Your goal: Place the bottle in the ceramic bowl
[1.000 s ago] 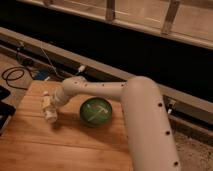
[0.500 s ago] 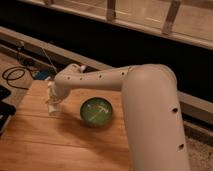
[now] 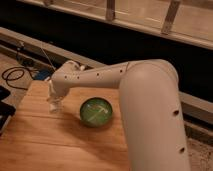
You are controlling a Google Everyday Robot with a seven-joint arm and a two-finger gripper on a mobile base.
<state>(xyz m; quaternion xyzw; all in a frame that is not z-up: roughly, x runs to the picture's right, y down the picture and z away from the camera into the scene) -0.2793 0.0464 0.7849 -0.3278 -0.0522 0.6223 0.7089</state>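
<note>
The hand [image 3: 52, 99] hangs low over the left part of the wooden counter [image 3: 40, 145], pointing down. Right beneath it is a pale, whitish shape, the bottle [image 3: 54, 107] by the look of it, up off the counter's surface. Whether the hand grips it, I cannot tell. Just to the right sits the green bowl [image 3: 96, 112], and the bottle is outside it. The white arm [image 3: 145, 100] sweeps in from the right.

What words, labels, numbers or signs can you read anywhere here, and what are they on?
No text can be read anywhere in the camera view.
Bottle, at the tool just left of the ceramic bowl: any label print is too small to read.
Ceramic bowl, arm, wooden table: no writing shows.
</note>
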